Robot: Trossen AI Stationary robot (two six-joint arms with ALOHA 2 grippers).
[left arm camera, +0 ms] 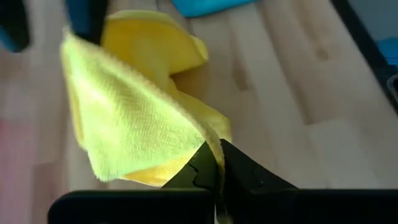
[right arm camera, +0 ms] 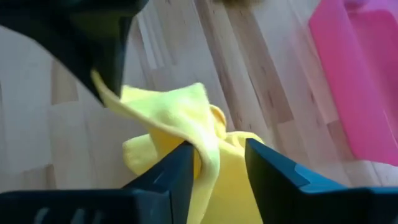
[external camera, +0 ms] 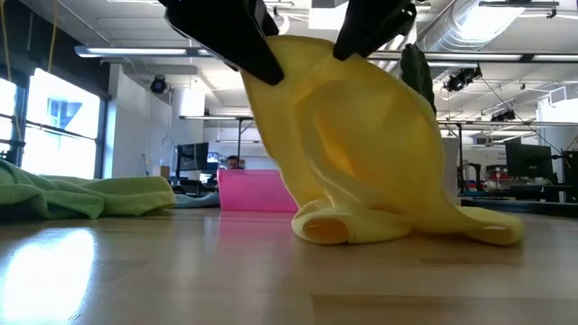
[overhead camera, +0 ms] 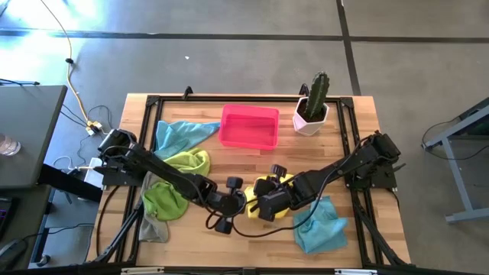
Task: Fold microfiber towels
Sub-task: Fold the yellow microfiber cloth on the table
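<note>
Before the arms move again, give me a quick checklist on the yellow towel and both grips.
1. Left gripper pinched shut on the yellow towel edge: ok.
2. Right gripper grip on the towel: not ok, its fingers stand apart with cloth hanging between them.
3. Towel lifted clear of the table: not ok, its lower folds rest on the wood.
4. Towel spread flat for folding: not ok, it is bunched and draped.
5. Pink tray away from the working spot: ok.
</note>
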